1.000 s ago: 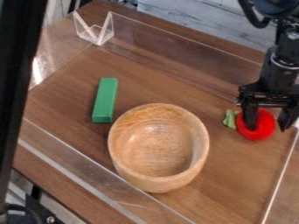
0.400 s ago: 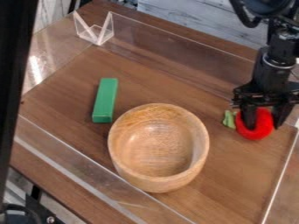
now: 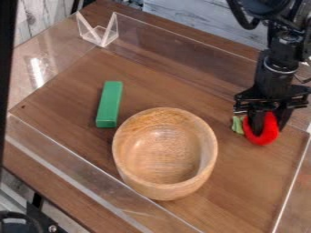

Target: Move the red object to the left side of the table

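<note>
The red object [image 3: 259, 134], a small glossy red toy fruit with a green leafy tuft on its left, sits on the brown wooden table [image 3: 73, 77] at the right side. My gripper [image 3: 261, 120] points straight down over it, its two dark fingers shut on the fruit's sides. The top of the fruit is hidden behind the fingers.
A wooden bowl [image 3: 165, 151] stands at the front centre, just left of the fruit. A green rectangular block [image 3: 109, 103] lies left of the bowl. A clear acrylic stand [image 3: 97, 30] sits at the back left. Low clear walls border the table.
The fingers have closed in on the red fruit. Gripper and fruit have shifted slightly left in the picture.
</note>
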You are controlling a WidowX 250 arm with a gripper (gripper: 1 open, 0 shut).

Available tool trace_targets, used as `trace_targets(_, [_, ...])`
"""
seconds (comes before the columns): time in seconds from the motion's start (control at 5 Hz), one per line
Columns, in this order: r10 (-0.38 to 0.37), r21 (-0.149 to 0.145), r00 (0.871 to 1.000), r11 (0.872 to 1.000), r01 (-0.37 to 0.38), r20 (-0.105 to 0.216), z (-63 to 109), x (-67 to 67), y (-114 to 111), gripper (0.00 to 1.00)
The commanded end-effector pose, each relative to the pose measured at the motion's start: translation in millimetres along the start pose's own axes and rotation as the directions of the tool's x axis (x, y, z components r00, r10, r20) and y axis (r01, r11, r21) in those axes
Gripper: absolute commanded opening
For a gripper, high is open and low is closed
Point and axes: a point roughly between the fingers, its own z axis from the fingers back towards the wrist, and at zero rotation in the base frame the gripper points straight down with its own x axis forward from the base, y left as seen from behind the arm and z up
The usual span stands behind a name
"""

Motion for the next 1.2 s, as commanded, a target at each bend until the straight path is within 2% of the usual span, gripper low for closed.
trace_targets(0.0, [-0.012,-0.035,1.0,0.999,0.012,-0.001,27.1,-1.7,-6.9,0.0])
trace_targets(0.2, [0.043,-0.064,0.999,0.997,-0.043,-0.002,45.8,5.3,1.0,0.0])
trace_targets(0.4, [0.116,-0.106,0.993,0.988,-0.115,-0.001,71.4,17.8,13.2,0.0])
trace_targets(0.6, [0.142,-0.141,0.99,0.98,-0.141,-0.007,94.9,33.5,26.6,0.0])
trace_targets(0.8, [0.128,-0.152,0.992,0.98,-0.129,-0.014,104.8,37.2,30.2,0.0])
trace_targets(1.0, [0.144,-0.161,0.989,0.976,-0.145,-0.021,104.5,37.8,25.8,0.0])
